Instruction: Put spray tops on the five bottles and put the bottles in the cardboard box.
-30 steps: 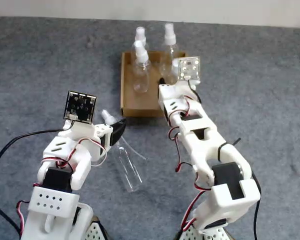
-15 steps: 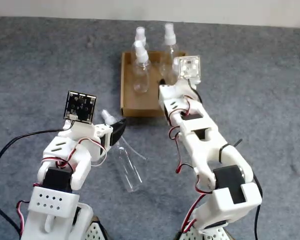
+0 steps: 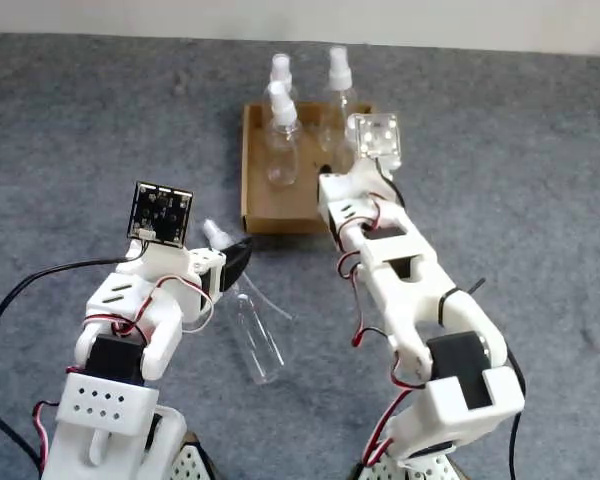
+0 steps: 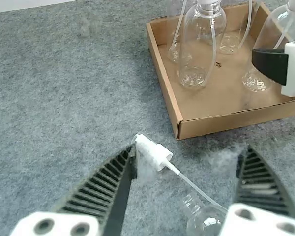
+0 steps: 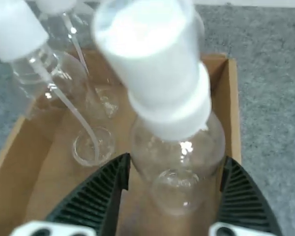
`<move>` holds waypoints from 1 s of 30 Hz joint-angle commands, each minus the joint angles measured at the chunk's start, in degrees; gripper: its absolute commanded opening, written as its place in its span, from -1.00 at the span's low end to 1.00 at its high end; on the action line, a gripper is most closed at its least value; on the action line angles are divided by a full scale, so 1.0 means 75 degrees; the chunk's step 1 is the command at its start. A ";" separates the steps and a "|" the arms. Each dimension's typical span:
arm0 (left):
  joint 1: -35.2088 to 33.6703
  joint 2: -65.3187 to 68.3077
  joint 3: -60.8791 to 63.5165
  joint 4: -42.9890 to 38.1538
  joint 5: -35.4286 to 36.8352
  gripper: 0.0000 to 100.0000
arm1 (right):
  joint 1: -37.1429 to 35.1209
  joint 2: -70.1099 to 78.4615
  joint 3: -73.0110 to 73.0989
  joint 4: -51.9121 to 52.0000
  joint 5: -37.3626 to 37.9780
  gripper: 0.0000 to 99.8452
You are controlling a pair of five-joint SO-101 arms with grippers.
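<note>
Right claw: pinching a capped bottle upright in the cardboard box, upper centre of the high view; best lowered square, then released gently (neighbour bottles crowd close); left claw: spread over a loose spray top; last bottle lying on the carpet, lower centre.

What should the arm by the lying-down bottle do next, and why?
Probably close the left gripper on the spray top. It lies on the carpet between the open fingers, right beside one of them. The lying bottle has no top yet, while the other bottles stand capped in the cardboard box.
</note>
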 commanded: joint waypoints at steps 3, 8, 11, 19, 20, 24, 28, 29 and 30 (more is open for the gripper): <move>-0.0029 -0.0006 -0.0029 -0.0152 -0.0047 -0.47 | 0.0100 -0.1026 -0.0615 0.0147 0.0070 -0.53; -0.0029 -0.0006 -0.0029 -0.0141 -0.0047 -0.47 | 0.0193 -0.1588 -0.0686 0.1084 0.0070 -0.54; -0.0029 -0.0006 -0.0029 -0.0141 -0.0047 -0.47 | 0.0358 -0.2139 -0.0920 0.1823 0.0070 -0.54; -0.0029 -0.0006 -0.0029 -0.0141 -0.0047 -0.47 | 0.0557 -0.3722 -0.1987 0.5070 0.0070 -0.54; -0.0041 -0.0006 -0.0029 -0.0141 -0.0047 -0.47 | 0.0545 -0.3886 -0.2127 0.5421 0.0070 -0.54; -0.0041 -0.0006 -0.0053 -0.0141 -0.0047 -0.47 | 0.0287 -0.4261 -0.2444 0.6418 0.0070 -0.54; -0.0369 -0.0006 -0.0275 -0.0129 -0.0035 -0.47 | -0.0100 -0.4495 -0.2503 0.7262 0.0105 -0.54; -0.0580 0.0006 -0.0463 -0.0117 -0.0035 -0.47 | -0.0229 -0.4566 -0.2538 0.7473 0.0105 -0.54; -0.0862 0.0018 -0.0615 -0.0047 -0.0035 -0.47 | -0.0369 -0.4612 -0.2632 0.7719 0.0105 -0.54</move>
